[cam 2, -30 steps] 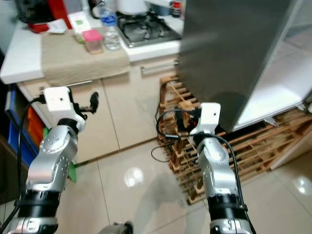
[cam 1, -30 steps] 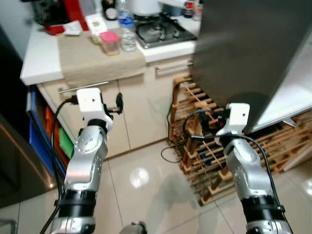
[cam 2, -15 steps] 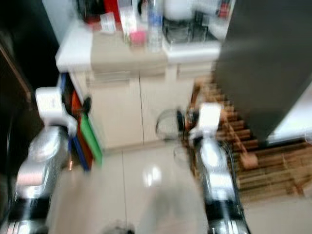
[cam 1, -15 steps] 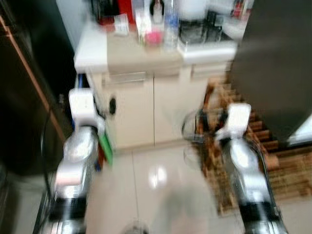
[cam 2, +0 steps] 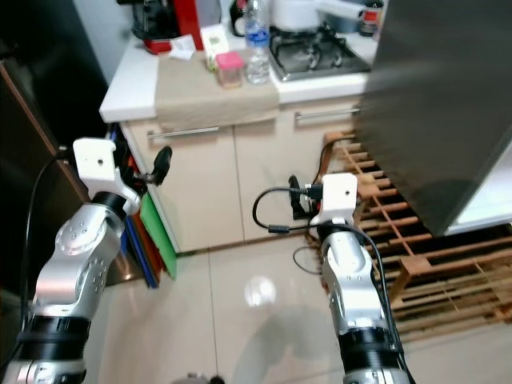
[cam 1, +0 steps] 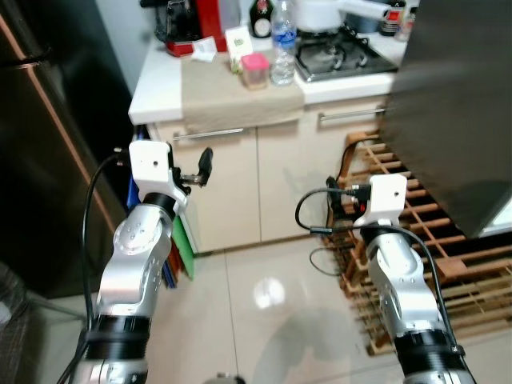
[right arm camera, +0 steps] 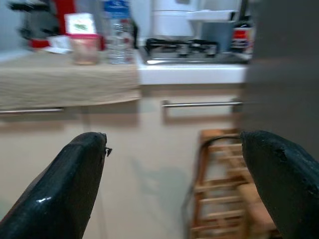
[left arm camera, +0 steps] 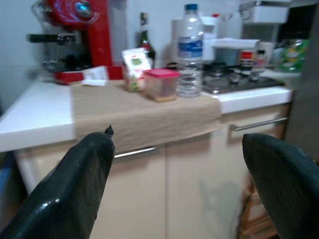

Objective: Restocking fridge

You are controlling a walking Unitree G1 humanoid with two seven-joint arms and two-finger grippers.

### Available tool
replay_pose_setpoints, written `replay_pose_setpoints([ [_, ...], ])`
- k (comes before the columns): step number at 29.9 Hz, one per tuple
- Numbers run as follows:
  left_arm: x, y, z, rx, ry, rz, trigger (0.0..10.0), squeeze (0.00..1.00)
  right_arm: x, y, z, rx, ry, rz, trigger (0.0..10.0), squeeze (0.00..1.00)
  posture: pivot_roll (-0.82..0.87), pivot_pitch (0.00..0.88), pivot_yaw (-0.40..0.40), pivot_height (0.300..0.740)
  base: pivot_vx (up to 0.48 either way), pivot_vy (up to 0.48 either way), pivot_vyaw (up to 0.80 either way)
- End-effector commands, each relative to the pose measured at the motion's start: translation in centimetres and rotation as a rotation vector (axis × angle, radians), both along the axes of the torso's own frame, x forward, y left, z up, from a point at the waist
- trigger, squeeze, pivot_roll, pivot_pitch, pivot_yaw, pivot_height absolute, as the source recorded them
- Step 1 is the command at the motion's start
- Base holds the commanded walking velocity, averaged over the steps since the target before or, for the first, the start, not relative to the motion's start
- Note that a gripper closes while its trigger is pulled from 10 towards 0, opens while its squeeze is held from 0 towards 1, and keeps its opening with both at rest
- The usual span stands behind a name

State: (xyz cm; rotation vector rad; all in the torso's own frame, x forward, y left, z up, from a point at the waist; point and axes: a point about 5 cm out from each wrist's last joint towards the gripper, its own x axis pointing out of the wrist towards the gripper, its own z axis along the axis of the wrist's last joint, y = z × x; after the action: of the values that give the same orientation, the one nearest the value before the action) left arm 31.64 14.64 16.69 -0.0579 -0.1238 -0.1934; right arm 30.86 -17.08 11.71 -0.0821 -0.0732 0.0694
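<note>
A clear water bottle stands on the white counter, with a pink-lidded tub and a small carton next to it. The same bottle and tub face the left wrist camera. The grey fridge door stands open at the right. My left gripper hangs open in front of the cabinet doors, well short of the counter, its fingers wide apart and holding nothing. My right gripper is open too, level with the cabinet handle beside the fridge door.
A beige cloth drapes over the counter edge. A red coffee machine and a gas hob sit further back. A wooden rack lies on the floor at the right. A dark tall cabinet stands left, coloured boards beside it.
The camera has swung left after a blurred moment: the counter now sits more central and the dark cabinet has come in on the left. Both grippers have turned, and the left one has risen a little.
</note>
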Motion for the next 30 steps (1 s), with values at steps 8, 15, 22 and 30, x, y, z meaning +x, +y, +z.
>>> replay_pose_setpoints([
  [8, 0.5, -0.3, 0.0, -0.007, -0.026, 0.006, 10.0, 0.00, 0.7, 0.4, 0.8, -0.011, -0.023, 0.011, 10.0, 0.00, -0.10, 0.000, 0.066, 0.740, 0.480, 0.000, 0.08],
  [15, 0.5, -1.1, 0.4, 0.007, -0.057, -0.035, 10.0, 0.00, 0.7, 0.0, 0.6, -0.022, -0.011, 0.016, 10.0, 0.00, -0.10, 0.000, 0.048, 0.740, 0.480, 0.000, 0.00],
  [22, 0.5, -1.4, 0.4, 0.004, -0.065, -0.048, 10.0, 0.00, 0.2, 0.7, 0.0, -0.018, 0.004, 0.030, 10.0, 0.00, -0.11, 0.000, 0.051, 0.740, 0.480, 0.000, 0.00],
  [30, 0.7, -2.4, 0.6, -0.004, -0.079, -0.074, 10.0, 0.00, 0.4, 0.1, 1.0, -0.020, -0.032, 0.015, 10.0, 0.00, -0.12, 0.000, 0.040, 0.740, 0.480, 0.000, 0.00],
])
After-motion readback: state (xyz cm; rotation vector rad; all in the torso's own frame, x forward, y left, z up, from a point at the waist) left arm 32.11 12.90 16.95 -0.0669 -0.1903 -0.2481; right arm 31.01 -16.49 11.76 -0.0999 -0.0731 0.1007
